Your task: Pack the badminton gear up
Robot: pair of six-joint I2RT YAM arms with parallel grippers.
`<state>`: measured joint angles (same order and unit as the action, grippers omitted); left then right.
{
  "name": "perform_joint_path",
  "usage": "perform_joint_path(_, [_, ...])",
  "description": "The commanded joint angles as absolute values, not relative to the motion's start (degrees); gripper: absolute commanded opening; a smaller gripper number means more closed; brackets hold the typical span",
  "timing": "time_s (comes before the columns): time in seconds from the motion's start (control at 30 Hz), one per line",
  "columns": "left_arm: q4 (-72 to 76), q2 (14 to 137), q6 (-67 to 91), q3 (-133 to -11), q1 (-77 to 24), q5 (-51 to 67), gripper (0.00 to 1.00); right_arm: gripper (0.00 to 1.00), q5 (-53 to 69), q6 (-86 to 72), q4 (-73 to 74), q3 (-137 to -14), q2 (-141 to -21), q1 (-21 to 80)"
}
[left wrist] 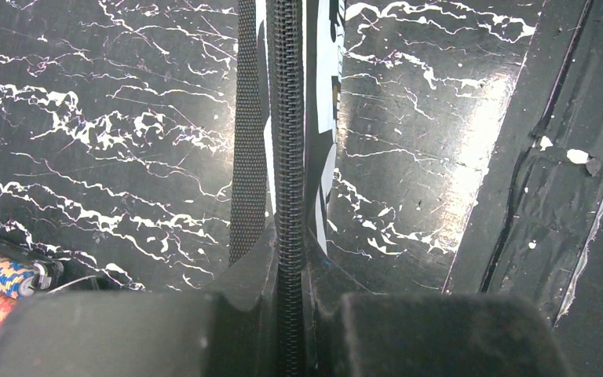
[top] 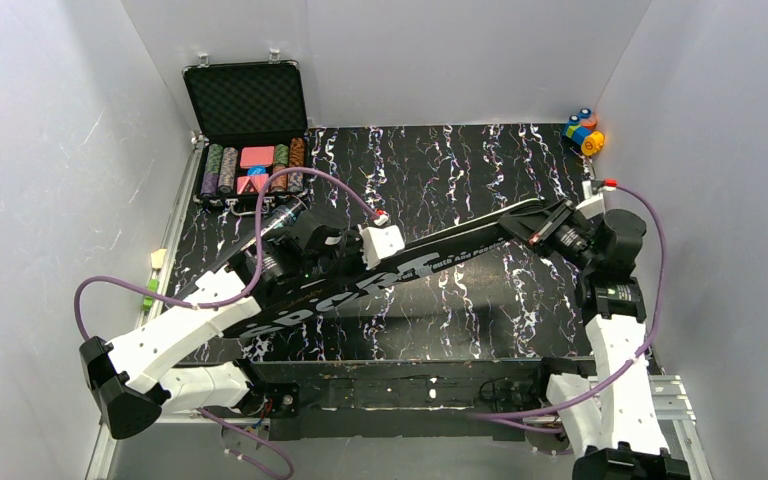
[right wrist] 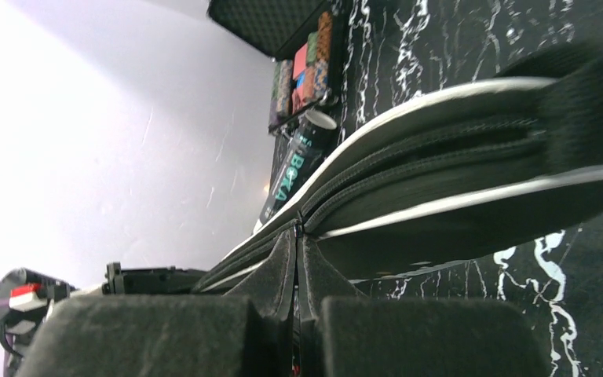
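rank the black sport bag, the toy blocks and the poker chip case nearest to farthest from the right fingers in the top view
1. black bag, pinched at its narrow end by the right fingers
2. toy blocks, far right corner
3. poker chip case, far left corner, across the table

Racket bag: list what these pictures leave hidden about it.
- Contents: every view; the racket bag itself hides whether rackets or shuttlecocks are inside.
- Wide end: top view, under the left arm.
- Zip pull: right wrist view, lost where the right gripper pinches the seam.
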<state>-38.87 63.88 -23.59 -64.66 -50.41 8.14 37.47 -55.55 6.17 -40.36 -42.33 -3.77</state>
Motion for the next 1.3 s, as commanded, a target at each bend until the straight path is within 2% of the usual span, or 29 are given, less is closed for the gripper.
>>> perform_joint_path(0.0, [-35.7,59.6,-24.4,-66.3,-50.4,8.9,0.00,0.01,39.1,-54.0,8.3,-44.3,-43.8,-10.0])
perform_joint_path(0.63, [-36.4,57.4,-25.0,-64.9,-50.4,9.1,0.00,0.01,40.5,-56.1,2.0,-48.9,-58.8,-24.5])
perform_joint_path(0.97, [-37.0,57.3,-25.0,-65.2,-50.4,9.1,0.00,0.01,46.9,-63.0,-4.7,-48.9,-67.2,-31.4])
perform_joint_path(1.03, [-37.0,57.5,-24.9,-65.1,-50.4,9.3,0.00,0.05,47.2,-62.9,-3.6,-49.3,-68.2,-31.5])
perform_joint_path(1.13, [-36.8,57.6,-24.9,-65.3,-50.3,9.3,0.00,0.16,46.1,-62.1,-1.3,-48.8,-68.2,-31.8])
perform_joint_path(1.27, [-36.8,58.4,-25.2,-65.9,-50.3,9.1,0.00,0.27,46.1,-63.9,-3.0,-47.0,-65.9,-31.8])
